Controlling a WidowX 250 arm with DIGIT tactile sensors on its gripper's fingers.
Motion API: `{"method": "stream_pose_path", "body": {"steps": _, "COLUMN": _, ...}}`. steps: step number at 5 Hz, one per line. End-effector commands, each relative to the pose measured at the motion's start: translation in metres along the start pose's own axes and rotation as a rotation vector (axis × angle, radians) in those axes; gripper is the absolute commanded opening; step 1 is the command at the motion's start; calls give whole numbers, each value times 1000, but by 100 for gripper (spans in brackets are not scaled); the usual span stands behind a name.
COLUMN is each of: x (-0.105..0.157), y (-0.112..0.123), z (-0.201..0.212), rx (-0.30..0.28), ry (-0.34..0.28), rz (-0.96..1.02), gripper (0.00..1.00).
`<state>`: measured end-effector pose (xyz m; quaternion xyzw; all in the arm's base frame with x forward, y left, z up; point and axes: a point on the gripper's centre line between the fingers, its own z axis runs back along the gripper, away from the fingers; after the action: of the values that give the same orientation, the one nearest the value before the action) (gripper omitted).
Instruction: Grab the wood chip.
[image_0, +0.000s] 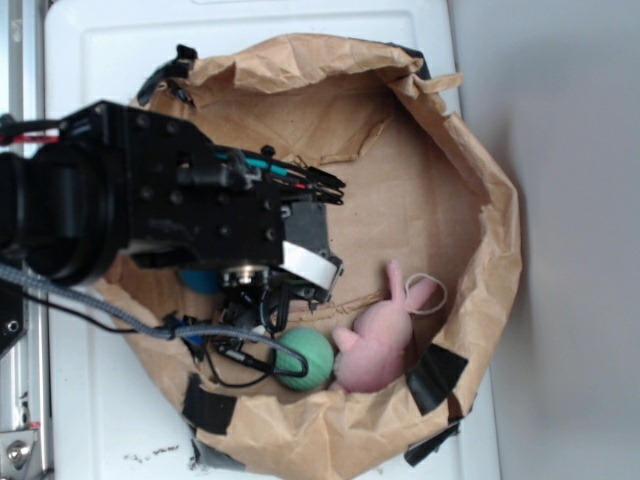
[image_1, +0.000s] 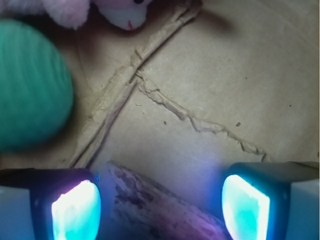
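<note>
Paper lining (image_1: 210, 75); green ball (image_1: 30, 85) beside wood chip (image_1: 150, 205).

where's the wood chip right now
In the wrist view the wood chip lies on the brown paper between the open gripper's fingers, below-right of the green ball.

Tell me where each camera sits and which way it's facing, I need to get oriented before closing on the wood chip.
Exterior: mounted above, looking down into the paper-lined bin; the black arm fills the left, and its tool is mostly hidden beneath it.
Wrist: rides on the arm just behind the tool, aimed at the paper floor; both fingers glow at the bottom, open, with the wood chip between them.
Shared: the green ball and the pink plush bunny.
</note>
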<state>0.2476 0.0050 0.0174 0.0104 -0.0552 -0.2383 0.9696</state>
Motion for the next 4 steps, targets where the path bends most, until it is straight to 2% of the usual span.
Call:
{"method": "stream_pose_path", "body": {"steps": 1, "x": 3, "y": 9, "z": 13, "rx": 39, "ry": -37, "rz": 10, "gripper": 0}}
{"method": "stream_pose_path", "body": {"steps": 4, "x": 9, "y": 19, "z": 34, "rx": 78, "ry": -92, "rz": 6, "gripper": 0}}
